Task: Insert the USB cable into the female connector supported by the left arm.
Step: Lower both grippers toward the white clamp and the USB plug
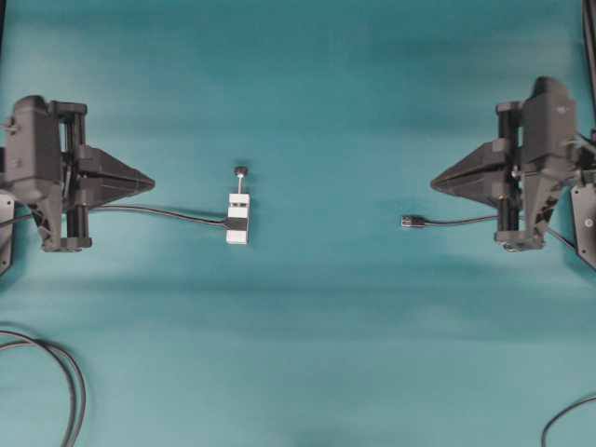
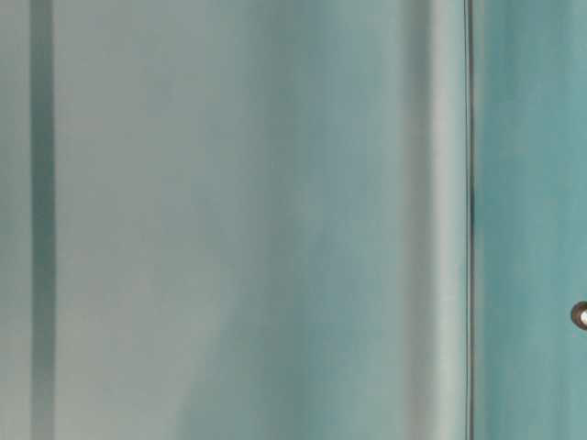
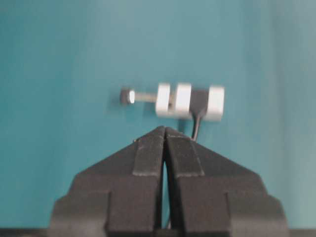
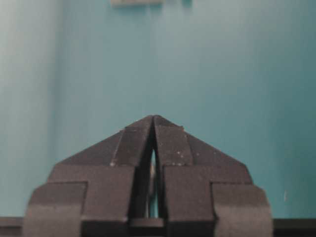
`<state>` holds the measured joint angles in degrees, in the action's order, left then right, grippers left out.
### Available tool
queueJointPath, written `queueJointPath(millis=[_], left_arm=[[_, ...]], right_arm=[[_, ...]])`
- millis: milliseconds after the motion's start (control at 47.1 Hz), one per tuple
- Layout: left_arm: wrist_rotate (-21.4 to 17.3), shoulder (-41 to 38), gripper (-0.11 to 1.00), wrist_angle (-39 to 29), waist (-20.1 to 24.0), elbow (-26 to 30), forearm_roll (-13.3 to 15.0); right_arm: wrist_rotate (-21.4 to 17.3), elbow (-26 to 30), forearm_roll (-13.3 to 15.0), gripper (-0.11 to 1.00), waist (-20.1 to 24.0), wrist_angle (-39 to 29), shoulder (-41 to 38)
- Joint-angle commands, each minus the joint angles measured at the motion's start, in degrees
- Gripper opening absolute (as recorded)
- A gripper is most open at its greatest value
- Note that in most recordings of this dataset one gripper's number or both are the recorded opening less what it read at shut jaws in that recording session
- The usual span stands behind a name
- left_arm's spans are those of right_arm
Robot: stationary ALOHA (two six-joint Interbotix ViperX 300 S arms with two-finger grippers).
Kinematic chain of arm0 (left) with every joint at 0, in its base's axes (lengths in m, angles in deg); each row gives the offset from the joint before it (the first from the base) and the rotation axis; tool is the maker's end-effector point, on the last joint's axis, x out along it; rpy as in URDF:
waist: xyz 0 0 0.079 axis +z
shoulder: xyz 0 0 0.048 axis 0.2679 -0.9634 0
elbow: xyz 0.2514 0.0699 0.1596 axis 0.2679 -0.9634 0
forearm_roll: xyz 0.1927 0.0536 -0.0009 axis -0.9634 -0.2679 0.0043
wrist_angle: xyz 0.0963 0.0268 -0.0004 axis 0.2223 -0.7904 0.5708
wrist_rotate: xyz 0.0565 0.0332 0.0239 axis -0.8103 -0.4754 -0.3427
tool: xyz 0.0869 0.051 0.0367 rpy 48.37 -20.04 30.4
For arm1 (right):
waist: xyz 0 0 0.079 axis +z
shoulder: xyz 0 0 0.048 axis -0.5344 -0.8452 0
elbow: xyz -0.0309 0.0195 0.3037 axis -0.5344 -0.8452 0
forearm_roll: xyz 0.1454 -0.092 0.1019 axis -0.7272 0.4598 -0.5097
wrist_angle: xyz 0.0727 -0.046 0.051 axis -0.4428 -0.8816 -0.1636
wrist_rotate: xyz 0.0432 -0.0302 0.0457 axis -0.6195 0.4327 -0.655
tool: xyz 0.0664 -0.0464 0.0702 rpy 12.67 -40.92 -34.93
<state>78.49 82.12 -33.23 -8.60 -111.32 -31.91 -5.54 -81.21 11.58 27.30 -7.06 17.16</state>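
The female connector (image 1: pixel 238 222), a white block with a black band and a rod ending in a dark knob (image 1: pixel 240 171), lies on the teal table left of centre. Its thin black cable runs left towards my left gripper (image 1: pixel 152 183), which is shut and empty, about a hand's width to the left of the block. In the left wrist view the connector (image 3: pixel 190 101) lies just beyond the shut gripper (image 3: pixel 164 129). The USB cable (image 1: pixel 461 222) lies right of centre, its small plug (image 1: pixel 410 221) pointing left. My right gripper (image 1: pixel 433 183) is shut and empty, just above and right of the plug. The right wrist view shows the shut gripper (image 4: pixel 153 118) but not the plug.
Thick black cords loop at the bottom left (image 1: pixel 65 372) and bottom right (image 1: pixel 566 419) corners of the table. The edge of the white connector (image 4: pixel 136 2) shows at the top of the right wrist view. The table-level view is a blurred teal surface.
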Motion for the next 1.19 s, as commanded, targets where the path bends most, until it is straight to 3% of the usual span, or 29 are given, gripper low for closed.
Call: queueJointPath(millis=[0, 106, 191, 255, 616, 850, 1169], left_arm=[[2.3, -1.3, 0.06, -7.6, 2.7, 3.9, 1.8], [5.4, -3.5, 0.07, -12.5, 4.5, 6.2, 1.9], [5.8, -5.7, 0.07, -10.2, 4.6, 7.1, 1.3], [5.7, -7.4, 0.07, -7.9, 4.6, 6.9, 1.1], [4.6, -19.3, 0.07, -4.4, 4.3, 8.0, 0.8], [-0.1, -15.3, 0.07, 4.0, 1.9, 3.8, 0.7], [1.2, -10.3, 0.07, 10.8, 1.5, -1.8, 0.7]], right_arm=[[-0.4, 0.8, 0.1, 0.15, -0.5, -0.2, -1.6], [-0.4, 0.3, 0.1, 0.39, -0.7, 1.0, -2.9], [-0.2, -0.7, 0.1, 0.57, -1.1, 3.0, -3.6], [-0.3, -2.2, 0.2, 0.62, -1.8, 5.1, -4.6], [-0.9, -7.6, 0.2, 0.6, -2.1, 18.2, -13.0], [-1.0, -7.0, 0.2, 0.61, -2.0, 20.4, -20.7], [-1.3, -5.5, 0.1, 0.62, -1.3, 28.0, -30.0]])
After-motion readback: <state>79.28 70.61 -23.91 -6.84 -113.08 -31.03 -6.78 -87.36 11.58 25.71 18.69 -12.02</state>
